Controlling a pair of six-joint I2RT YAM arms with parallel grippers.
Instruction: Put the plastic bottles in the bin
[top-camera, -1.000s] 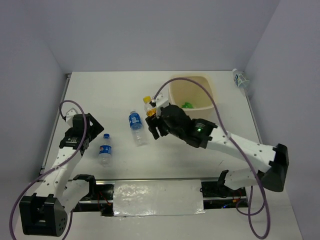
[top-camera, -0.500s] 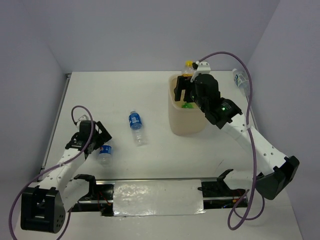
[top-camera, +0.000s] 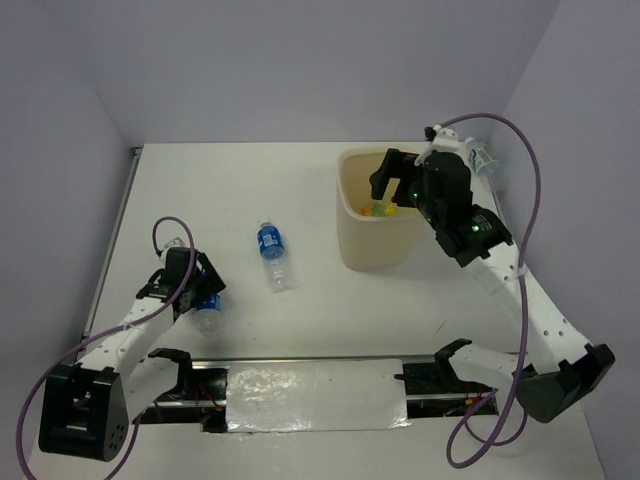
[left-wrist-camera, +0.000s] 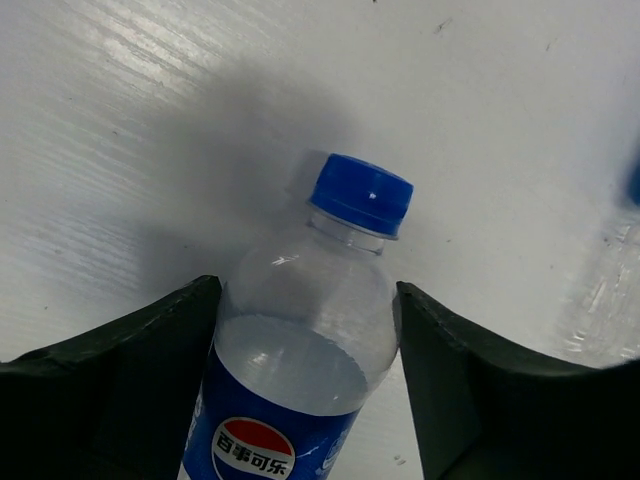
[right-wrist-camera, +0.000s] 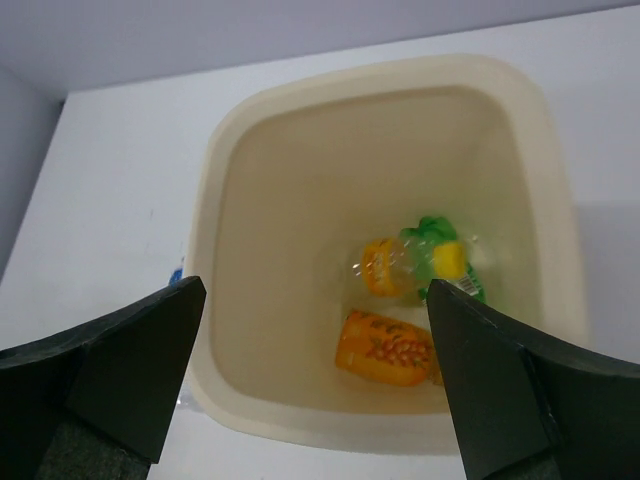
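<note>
White surface (top-camera: 200, 190) boxed in by pale lilac walls (top-camera: 300, 70), pretty bare setup. Right end effector (right-wrist-camera: 312, 290) hanging straight over the bin (top-camera: 372, 245), fingers spread wide, nothing between them, so released. Down at the bottom: two orange-labelled bottles (right-wrist-camera: 388, 350) and a green bottle (right-wrist-camera: 430, 232), jumbled together, so three of six home by my count. Makes sense to hover that high: tall walls, easiest to drop from above.

Left end effector (left-wrist-camera: 308, 290) low on the near-left side, straddling a blue-labelled bottle (left-wrist-camera: 300, 400) lying flat, cap pointing away from the wrist. Fingers (left-wrist-camera: 160, 350) snug against both shoulders, taken across the width, probably to stop any rolling. Can't tell about a real squeeze yet; not lifted off the surface, going by the top view.

Not yet binned: second blue-labelled bottle (top-camera: 272, 255) on its side mid-surface, between the left end effector and the bin, and a clear white-capped bottle (top-camera: 484, 160) way over at the far right edge by the wall, close behind the right end effector. Guessing an awkward reach there, wall right alongside.
</note>
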